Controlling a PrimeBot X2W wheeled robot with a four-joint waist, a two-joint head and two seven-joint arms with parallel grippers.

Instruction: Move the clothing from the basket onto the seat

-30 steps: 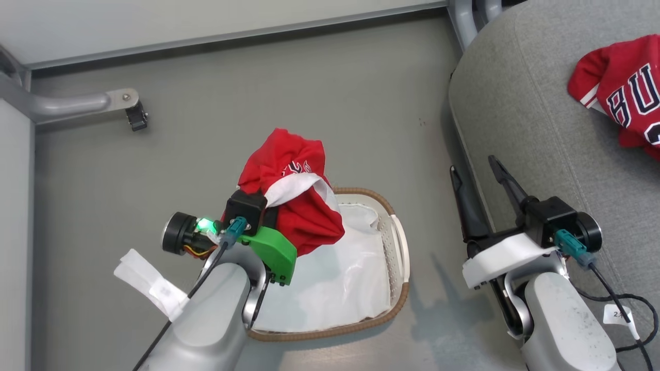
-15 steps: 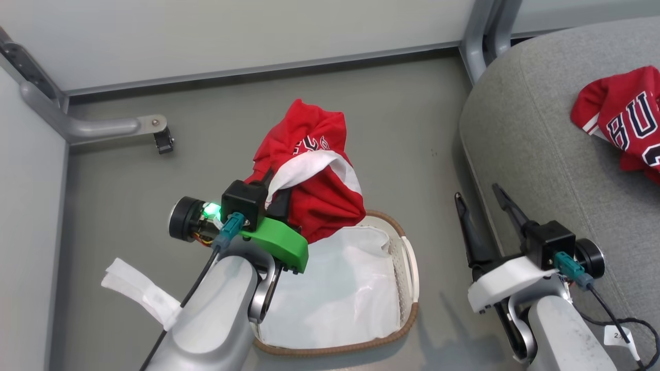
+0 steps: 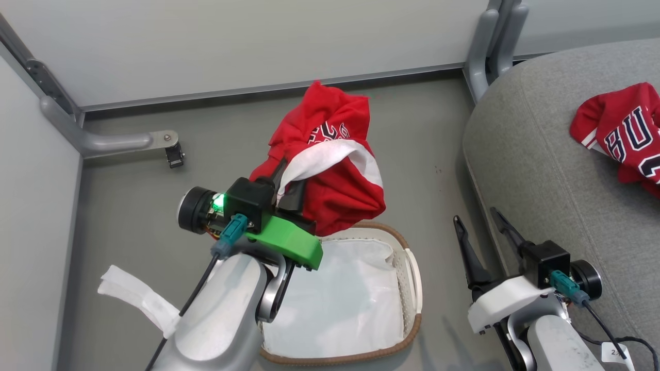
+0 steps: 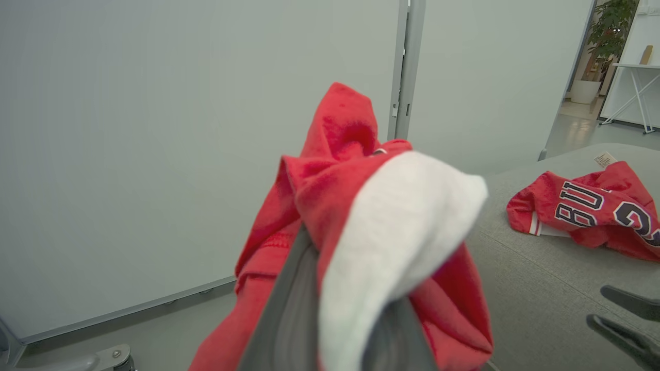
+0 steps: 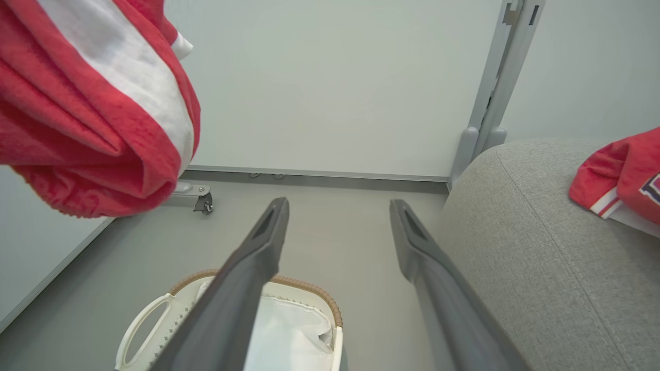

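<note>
Red garment [image 3: 337,178]: bunched, pinched in left fingers [image 3: 295,195], hanging above basket [image 3: 397,243]. Right fingers [image 3: 464,250]: spread, empty, beside seat [image 3: 541,170].

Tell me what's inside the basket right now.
Inside the basket I see just its white cloth liner. The left gripper covers the far-left corner, so that part cannot be checked.

The red jersey [image 3: 619,129] on the seat [image 3: 536,180] bears dark, white-edged letters "BU" above part of a numeral. Lettering on the lifted red garment [image 3: 340,185] is too crumpled to read.
</note>
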